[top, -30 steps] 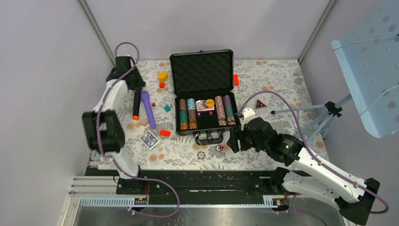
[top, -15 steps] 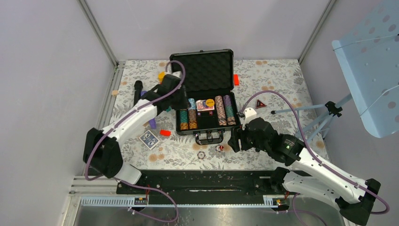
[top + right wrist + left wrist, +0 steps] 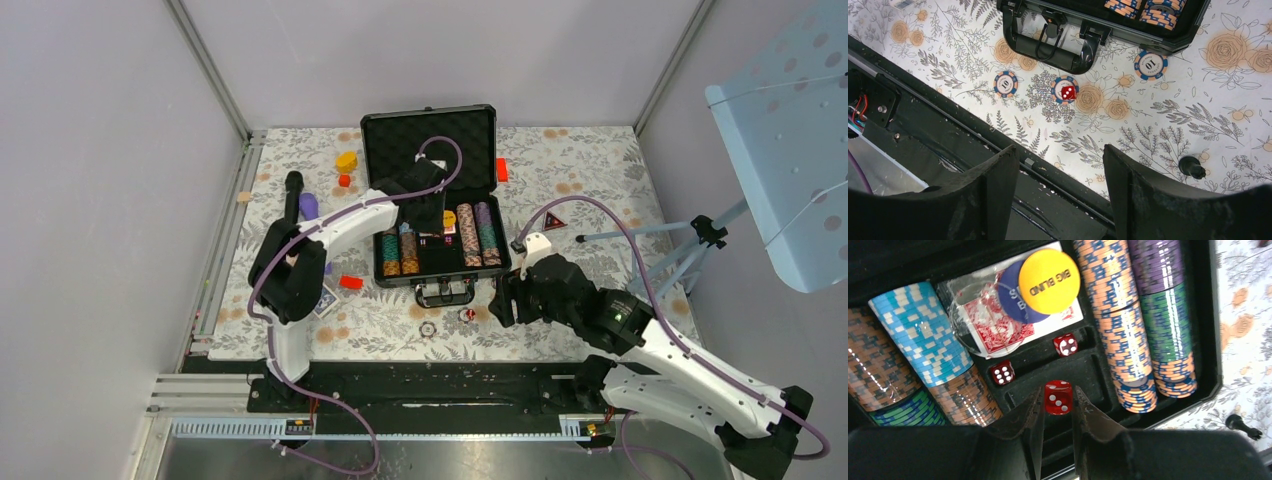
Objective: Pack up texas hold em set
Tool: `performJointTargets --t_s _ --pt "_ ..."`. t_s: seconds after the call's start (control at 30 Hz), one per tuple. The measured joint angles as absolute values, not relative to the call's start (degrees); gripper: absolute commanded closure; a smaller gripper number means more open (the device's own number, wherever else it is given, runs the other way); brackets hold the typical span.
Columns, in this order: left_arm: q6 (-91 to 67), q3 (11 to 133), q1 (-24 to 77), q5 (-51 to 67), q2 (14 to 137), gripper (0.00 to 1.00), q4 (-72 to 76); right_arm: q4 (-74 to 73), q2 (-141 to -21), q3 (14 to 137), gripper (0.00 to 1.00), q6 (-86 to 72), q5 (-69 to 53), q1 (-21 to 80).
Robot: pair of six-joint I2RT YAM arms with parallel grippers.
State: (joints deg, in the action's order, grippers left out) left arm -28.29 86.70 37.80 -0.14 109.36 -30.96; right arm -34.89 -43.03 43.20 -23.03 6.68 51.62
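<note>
Your left gripper (image 3: 1059,392) clenches a red die (image 3: 1058,399) over the open case (image 3: 385,150), its arm hiding the deck (image 3: 993,335) from above. Your right gripper (image 3: 1058,155) gapes empty near the case handle (image 3: 1048,47), with the chip rows (image 3: 1158,11) cut off.

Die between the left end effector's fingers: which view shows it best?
Left wrist: the red die is sharp and close, pinched in the left end effector over the open case, pips readable. Top external: the left arm covers it. Right wrist: only the table in front of the case, with a different die.
</note>
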Motion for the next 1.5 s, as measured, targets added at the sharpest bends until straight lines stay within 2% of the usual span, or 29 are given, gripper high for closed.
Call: performJointTargets --t_s 1.5 --pt "-36.84 90.85 39.64 -8.75 120.25 1.0 -33.85 -38.02 -40.12 41.69 0.31 -23.68 8.12 51.62"
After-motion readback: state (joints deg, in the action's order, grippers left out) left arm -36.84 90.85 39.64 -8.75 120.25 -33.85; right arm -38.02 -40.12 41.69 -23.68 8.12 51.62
